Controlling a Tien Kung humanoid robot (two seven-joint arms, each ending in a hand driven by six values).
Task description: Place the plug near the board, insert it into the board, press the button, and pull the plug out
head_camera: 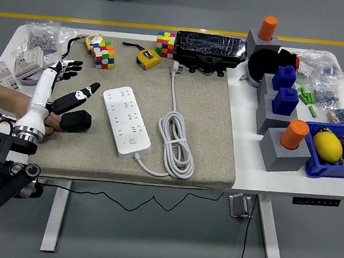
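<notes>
The white power board [127, 120] lies on the beige mat [205, 108], its button [132, 141] near its front end and its white cable [175, 145] coiled to the right. My left hand [77, 81], white with black fingers, hovers over the mat's left edge, open and holding nothing. A person's hand [48, 123] reaches in from the left, behind my wrist, and holds the black plug [75, 121] just below my palm. The plug's thin black cord hangs under the table edge.
Colour cubes [105, 54], a yellow tape measure [148, 59] and a black case [210, 50] line the back. Grey blocks with orange and blue pegs [283, 125] and a blue bin [341, 160] with a lemon stand at the right. Small boxes [28, 64] sit far left.
</notes>
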